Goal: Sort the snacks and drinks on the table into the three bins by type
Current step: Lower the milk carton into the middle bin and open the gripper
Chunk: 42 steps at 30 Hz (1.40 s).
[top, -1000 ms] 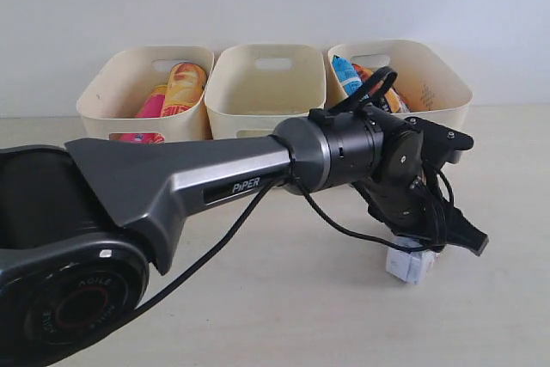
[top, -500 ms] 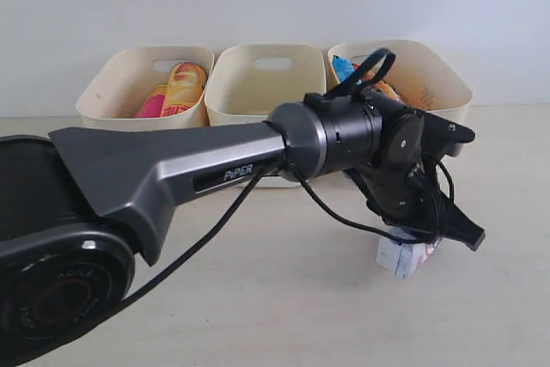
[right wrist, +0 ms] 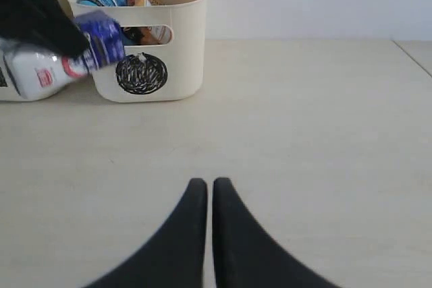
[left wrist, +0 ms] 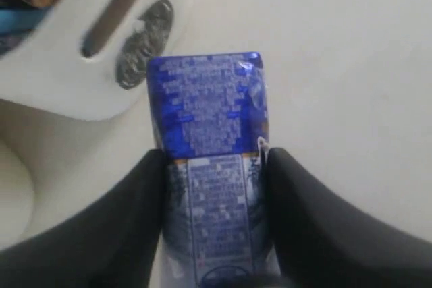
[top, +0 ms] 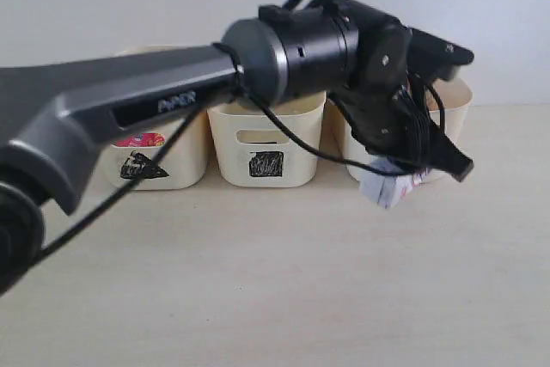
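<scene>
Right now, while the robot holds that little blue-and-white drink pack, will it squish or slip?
It probably squishes a little: the white-and-blue pack looks crinkly where the left gripper pinches it. It seems light, since it is held around its middle and hangs tilted without sagging. Its flat sides likely stop it rolling.

White-and-blue carton [left wrist: 206, 106], pinched in the left claw [left wrist: 214, 158], hangs tilted near the circle bin [right wrist: 177, 45].
</scene>
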### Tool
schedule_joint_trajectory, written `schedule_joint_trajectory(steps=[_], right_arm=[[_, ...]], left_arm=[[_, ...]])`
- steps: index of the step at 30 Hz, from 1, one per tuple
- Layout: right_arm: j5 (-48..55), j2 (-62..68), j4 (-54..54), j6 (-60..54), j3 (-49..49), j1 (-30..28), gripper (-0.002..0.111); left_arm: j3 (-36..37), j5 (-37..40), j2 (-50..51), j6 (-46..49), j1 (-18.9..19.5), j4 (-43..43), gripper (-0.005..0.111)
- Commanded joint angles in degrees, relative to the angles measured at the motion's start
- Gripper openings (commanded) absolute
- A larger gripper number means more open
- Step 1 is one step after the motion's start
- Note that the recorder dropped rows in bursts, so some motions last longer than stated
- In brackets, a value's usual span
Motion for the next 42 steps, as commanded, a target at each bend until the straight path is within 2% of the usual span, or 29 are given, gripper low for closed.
schedule_joint_trajectory(steps=[1, 10, 16, 19, 35, 38, 42], right_arm=[[-0.4, -0.24, -0.13, -0.02, 0.23, -0.15, 0.0], [-0.4, -0.24, -0.13, -0.02, 0.23, -0.15, 0.0], [-0.4, -0.24, -0.13, -0.02, 0.23, -0.15, 0.0], [-0.4, -0.24, -0.13, -0.02, 0.23, -0.15, 0.0], [-0.32, -0.24, -0.13, -0.02, 0.23, -0.15, 0.0], [-0.32, -0.24, -0.13, -0.02, 0.23, -0.15, 0.0], [-0.32, -0.24, -0.13, -0.02, 0.23, -0.15, 0.0]], left_arm=[[-0.2, -1.92, -5.55, 0.24, 2.78, 0.83, 0.004], [-0.2, -5.43, -8.9, -0.04, 10.02, 3.4, 0.004], [-0.2, -6.04, -8.4, -7.25, 11.07, 19.8, 0.004], [-0.2, -6.0, -7.97, -8.9, 11.2, 24.8, 0.004], [-0.2, -10.15, -1.0, -15.25, 15.35, 26.11, 0.004], [-0.2, -10.24, -0.31, -15.25, 15.44, 26.11, 0.017], [-0.2, -10.24, 0.24, -15.25, 15.44, 26.11, 0.049]])
